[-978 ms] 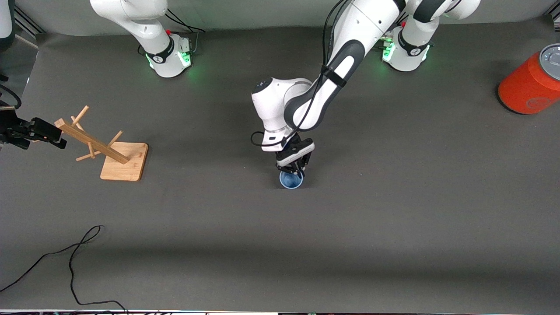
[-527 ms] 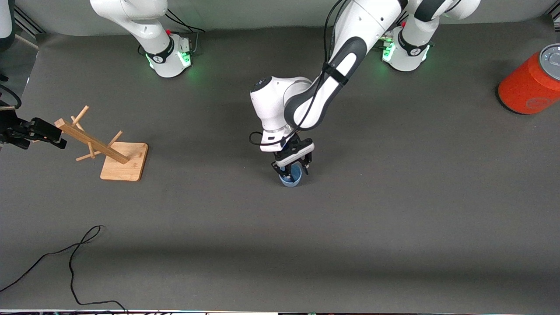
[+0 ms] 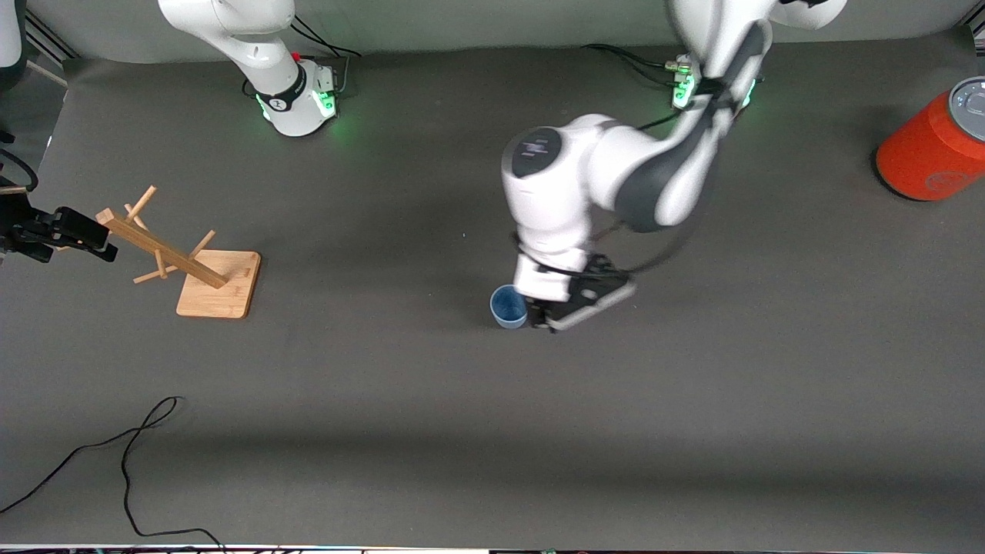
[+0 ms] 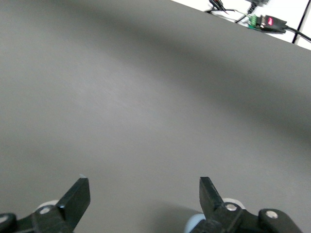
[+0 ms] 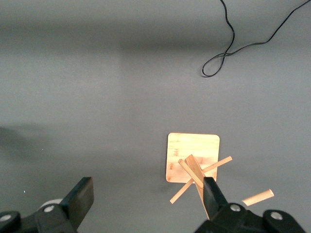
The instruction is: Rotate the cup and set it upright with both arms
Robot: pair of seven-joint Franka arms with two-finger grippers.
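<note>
the right gripper waits over the wooden rack, fingers apart. near the table's middle the cup stands upright, mouth up. the left gripper hangs just beside it, fingers spread wide, holding nothing.

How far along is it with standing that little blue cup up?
Mostly done, it seems: the cup stands upright on the table, mouth up. The left gripper has let go, jaws open beside it. The right gripper waits, open, above the wooden rack. Only pulling clear looks left.
</note>
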